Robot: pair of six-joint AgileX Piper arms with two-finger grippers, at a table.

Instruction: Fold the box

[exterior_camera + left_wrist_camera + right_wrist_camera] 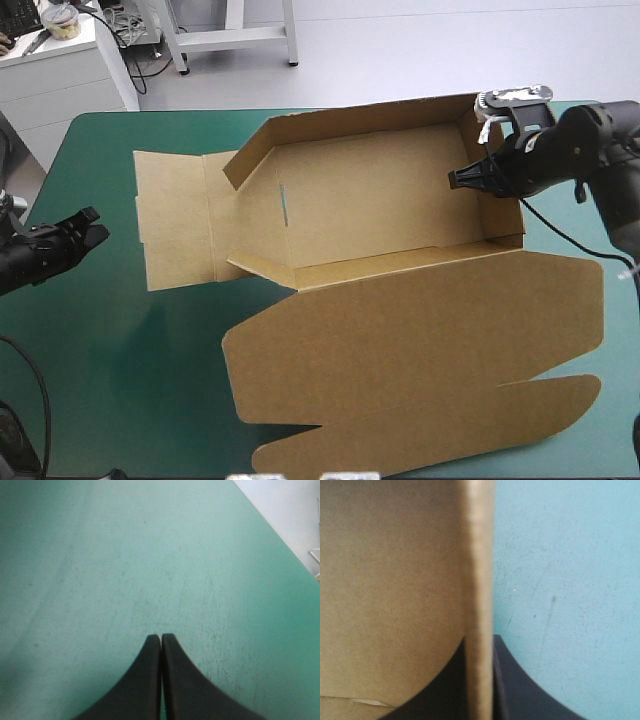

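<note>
Your right fingers (pixel 478 177) pinch the right wall of the box (pixel 400 230) mid counter (pixel 120 330), left fingers (pixel 140 690) closed, empty, far left, so pulling may drag the unbraced box.

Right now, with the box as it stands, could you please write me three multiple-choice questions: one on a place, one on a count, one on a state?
1. Where is the right gripper?
A. at the box's right end wall
B. on the flat lid
C. by the table's left edge

2. How many grippers touch the box?
A. none
B. one
C. two

3. What is the left gripper's state?
A. open
B. shut on the box
C. shut, empty

Answers:
1 A: its wrist view shows the wall's edge between its fingers.
2 B: only the right one touches it; the left is apart.
3 C: its fingers meet over the bare teal-green cover.
</note>
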